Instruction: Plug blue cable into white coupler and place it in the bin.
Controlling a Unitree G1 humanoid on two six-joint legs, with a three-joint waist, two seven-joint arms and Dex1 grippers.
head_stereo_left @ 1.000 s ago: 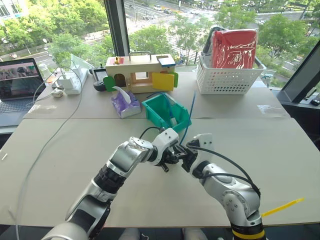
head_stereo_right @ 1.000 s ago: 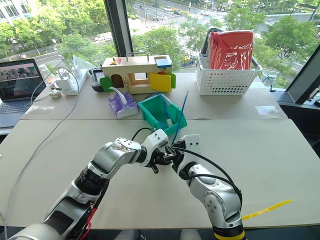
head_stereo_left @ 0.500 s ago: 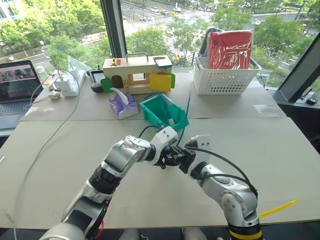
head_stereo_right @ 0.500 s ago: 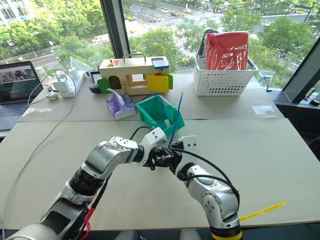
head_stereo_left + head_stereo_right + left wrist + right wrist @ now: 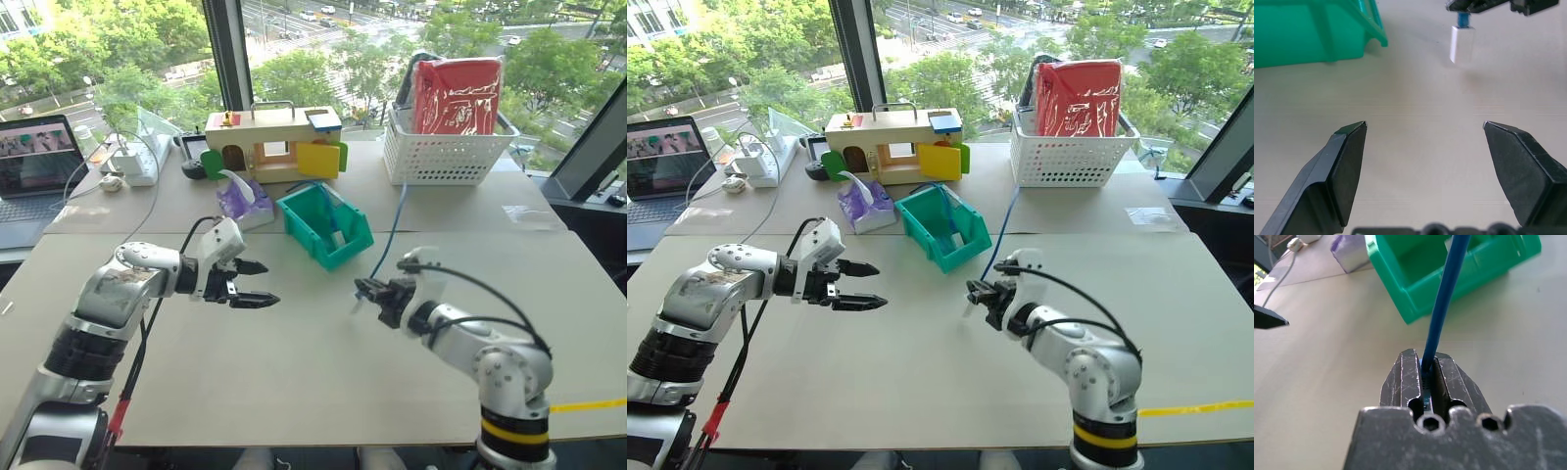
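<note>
Now left hand (image 5: 257,284) wide, empty — right hand (image 5: 1424,369) pinching blue cable (image 5: 1445,298).

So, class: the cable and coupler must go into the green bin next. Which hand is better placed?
Right. The right hand is shut on the blue cable, white coupler attached, near the bin. The left hand is open, empty.

Beige table (image 5: 294,382) — sunlit windows (image 5: 118,49)

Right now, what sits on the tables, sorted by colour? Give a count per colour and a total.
Green: 1, bin
Blue: 1, cable
White: 3, coupler, basket, power strip
Purple: 1, tissue pack
Wood: 1, toy house
Dark: 2, laptop, black device
Total: 9
</note>
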